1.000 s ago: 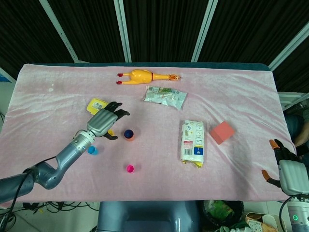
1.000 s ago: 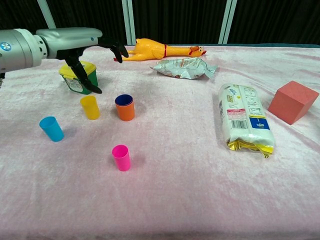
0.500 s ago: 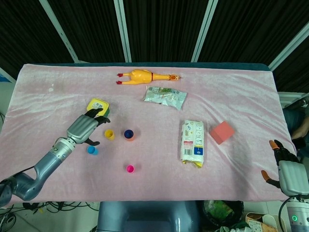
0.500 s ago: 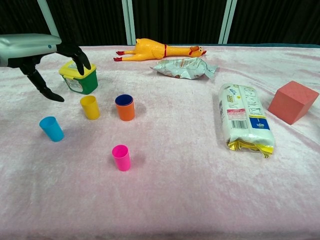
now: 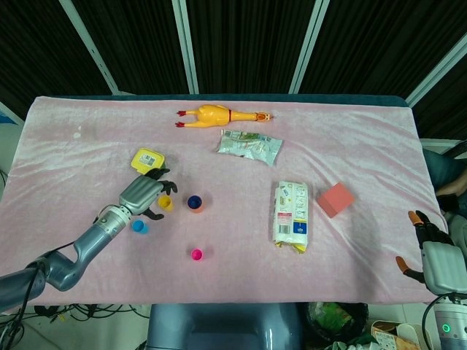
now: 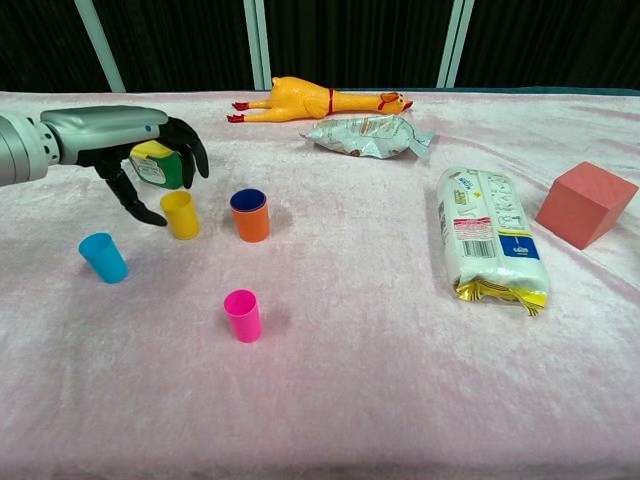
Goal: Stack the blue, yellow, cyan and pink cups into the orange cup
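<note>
The orange cup stands left of the table's middle, and the blue cup sits nested inside it; both also show in the head view, orange cup. Just left of it stands the yellow cup. The cyan cup is further left and nearer to me. The pink cup stands alone in front. My left hand hovers beside the yellow cup, fingers spread and curved, holding nothing. My right hand rests off the table's right front corner, empty, fingers apart.
A green tub with a yellow lid sits right behind my left hand. A rubber chicken and a foil packet lie at the back. A white packet and a red block are on the right.
My left hand pulled back to the left from above the yellow cup, then came back down next to the yellow cup. The cups and the right hand have not moved.
</note>
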Available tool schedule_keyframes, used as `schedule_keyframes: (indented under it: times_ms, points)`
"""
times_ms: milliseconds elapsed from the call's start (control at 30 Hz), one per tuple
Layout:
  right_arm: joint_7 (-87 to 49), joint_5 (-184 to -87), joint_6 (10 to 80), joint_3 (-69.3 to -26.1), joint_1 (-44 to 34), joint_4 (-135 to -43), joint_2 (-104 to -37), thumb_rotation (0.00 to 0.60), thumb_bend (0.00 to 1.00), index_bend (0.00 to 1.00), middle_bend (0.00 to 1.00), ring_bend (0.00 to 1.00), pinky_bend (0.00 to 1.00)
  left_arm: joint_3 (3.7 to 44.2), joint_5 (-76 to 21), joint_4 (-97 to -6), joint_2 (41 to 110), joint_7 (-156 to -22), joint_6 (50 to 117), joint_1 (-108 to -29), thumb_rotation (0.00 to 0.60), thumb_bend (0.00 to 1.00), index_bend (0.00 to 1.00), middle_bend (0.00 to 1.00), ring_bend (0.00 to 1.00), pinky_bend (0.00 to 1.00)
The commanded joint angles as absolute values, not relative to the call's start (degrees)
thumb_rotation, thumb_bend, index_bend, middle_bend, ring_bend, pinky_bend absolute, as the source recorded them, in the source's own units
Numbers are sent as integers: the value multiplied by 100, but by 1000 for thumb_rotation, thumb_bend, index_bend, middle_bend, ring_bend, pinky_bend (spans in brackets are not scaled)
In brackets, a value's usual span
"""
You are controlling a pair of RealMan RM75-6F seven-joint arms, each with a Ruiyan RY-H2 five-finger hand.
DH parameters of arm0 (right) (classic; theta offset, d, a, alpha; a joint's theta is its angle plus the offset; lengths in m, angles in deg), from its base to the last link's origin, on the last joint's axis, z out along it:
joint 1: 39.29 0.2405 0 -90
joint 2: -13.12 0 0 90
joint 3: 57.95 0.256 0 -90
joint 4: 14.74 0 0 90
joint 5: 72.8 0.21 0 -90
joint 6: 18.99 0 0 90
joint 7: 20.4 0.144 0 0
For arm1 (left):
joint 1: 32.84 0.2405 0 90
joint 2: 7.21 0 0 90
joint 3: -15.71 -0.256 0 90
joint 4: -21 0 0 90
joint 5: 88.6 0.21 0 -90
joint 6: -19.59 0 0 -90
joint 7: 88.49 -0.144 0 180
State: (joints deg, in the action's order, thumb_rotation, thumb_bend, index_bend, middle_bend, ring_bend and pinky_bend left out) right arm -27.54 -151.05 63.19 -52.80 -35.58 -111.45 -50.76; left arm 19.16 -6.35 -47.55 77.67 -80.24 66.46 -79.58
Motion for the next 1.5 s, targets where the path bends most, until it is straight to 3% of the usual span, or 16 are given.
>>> schedule_keyframes:
  times_ms: [33,367,733,1133,1500]
  points:
    - [-2751,-15107,6314,-5284,-3557,-11150,-5076,600,195,57,56,165,227,1946,-700,-4615,7861,-8052,6601,-7980,600,154,341,415,63,115]
    - [-2752,-15086,6305,-5280,-3554,-11157,-5077,600,195,57,56,165,227,1911,-787,-4309,8036,-8138,6443,-8000,600,175,381,457,71,115]
    - [-2718,-15061,6291,-5274,-3555,-11175,-5067,600,200,57,56,165,227,1932,-734,-4149,8142,-8021,6491,-8020,600,316,477,528,114,141]
    - [-2725,-15058,6314,-5267,-3560,-11181,-5075,600,200,57,56,165,227,2270,-688,-5196,7374,-8215,7112,-7964,600,316,479,524,114,141]
    - [-2738,-15041,6334,-5254,-3566,-11169,-5076,600,202,57,56,165,227,2418,-812,-5470,7543,-8489,6777,-8312,600,316,477,524,114,141]
